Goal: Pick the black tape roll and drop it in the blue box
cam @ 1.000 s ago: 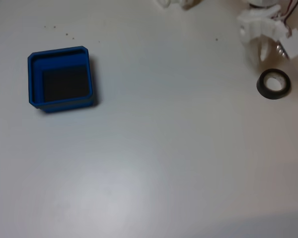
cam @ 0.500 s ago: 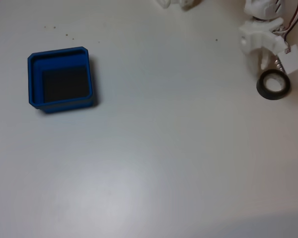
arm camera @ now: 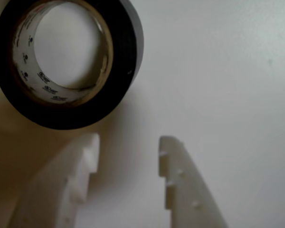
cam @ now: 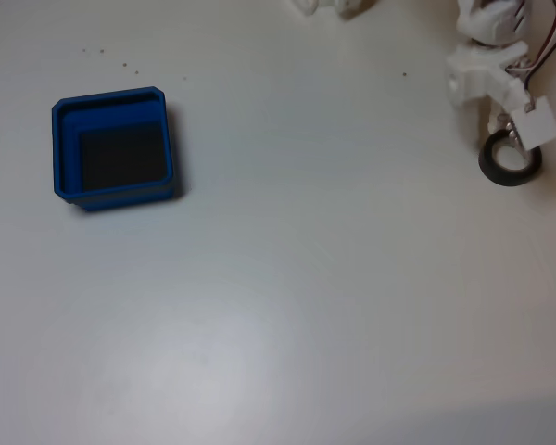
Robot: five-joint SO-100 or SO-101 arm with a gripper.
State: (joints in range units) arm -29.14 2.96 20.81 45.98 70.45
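The black tape roll [cam: 510, 164] lies flat on the white table at the far right of the fixed view; its pale inner core shows. In the wrist view the black tape roll [arm camera: 61, 61] sits at the upper left, just beyond the fingertips and a little to their left. My white gripper [arm camera: 128, 140] is open, with only bare table in the gap between its fingers. In the fixed view the gripper [cam: 498, 130] hangs right over the roll's far rim. The blue box [cam: 65, 148], with its dark floor, stands far off at the left.
The white table [cam: 306, 278] stretches wide and bare between the roll and the box. A white object [cam: 329, 6] pokes in at the top edge. A few small dark specks [cam: 125, 65] lie behind the box. Wires [cam: 537, 60] run along the arm.
The arm has come down and forward toward the tape roll; its white camera block now overlaps the roll's far rim. Roll and box have not moved.
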